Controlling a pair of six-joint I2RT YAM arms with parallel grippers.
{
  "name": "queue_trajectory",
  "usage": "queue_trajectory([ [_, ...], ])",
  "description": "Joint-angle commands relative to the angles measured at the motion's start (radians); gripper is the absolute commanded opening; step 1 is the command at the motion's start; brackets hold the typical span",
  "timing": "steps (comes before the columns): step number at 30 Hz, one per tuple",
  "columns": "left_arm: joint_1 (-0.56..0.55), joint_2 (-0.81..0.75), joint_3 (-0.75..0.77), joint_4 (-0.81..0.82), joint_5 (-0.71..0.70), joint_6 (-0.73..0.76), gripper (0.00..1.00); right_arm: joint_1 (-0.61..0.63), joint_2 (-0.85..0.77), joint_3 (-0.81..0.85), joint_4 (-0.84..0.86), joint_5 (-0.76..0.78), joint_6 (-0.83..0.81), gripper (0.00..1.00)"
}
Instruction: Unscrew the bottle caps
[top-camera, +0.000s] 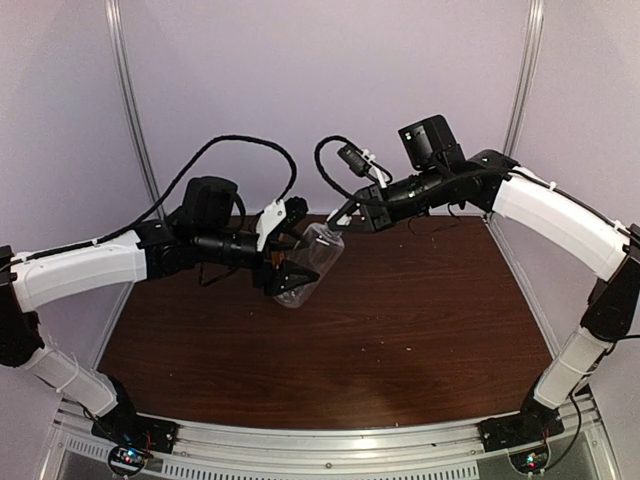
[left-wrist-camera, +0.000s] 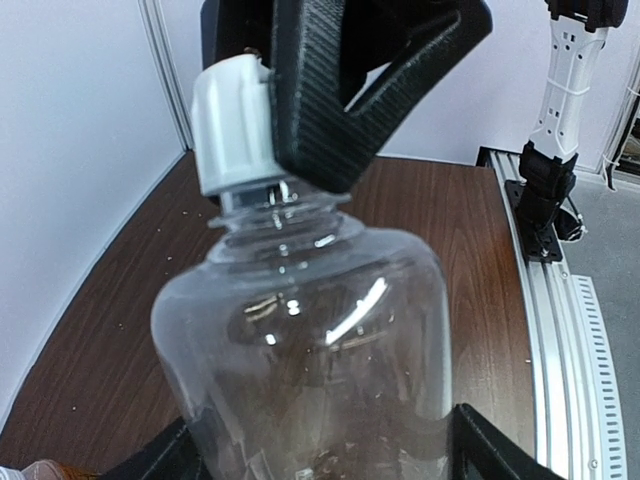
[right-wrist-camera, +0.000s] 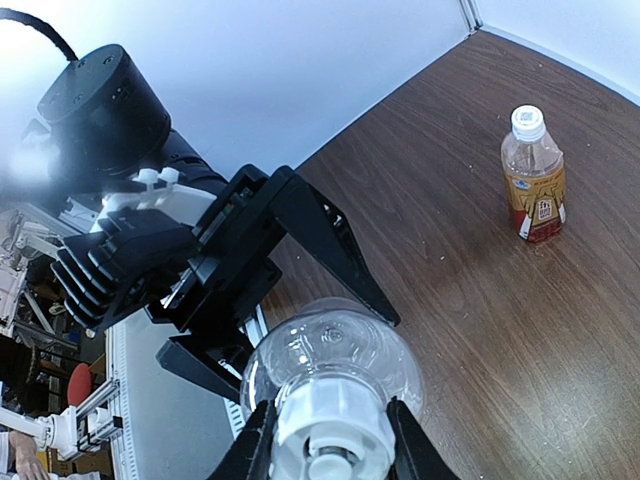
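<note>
Right gripper clamped shut on the white cap, my left gripper open round the clear bottle at its body, tilted in the air over the table's far left. Light, thin-walled and slick, I judge: grip the body gently. Both arms reach forward, wrists meeting. The amber bottle stands capped, well apart

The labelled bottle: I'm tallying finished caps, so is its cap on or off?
On. In the right wrist view its white cap sits atop the neck of the labelled bottle, standing upright on the table.
</note>
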Motion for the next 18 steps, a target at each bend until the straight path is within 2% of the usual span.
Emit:
queue_trajectory([
  [1, -0.005, 0.011, -0.017, 0.107, -0.011, -0.034, 0.81, 0.018, 0.008, 0.036, 0.045, -0.048, 0.022, 0.01],
  [18, -0.005, 0.012, -0.027, 0.090, -0.003, -0.015, 0.82, 0.042, 0.028, 0.086, 0.016, -0.052, 0.031, 0.01],
])
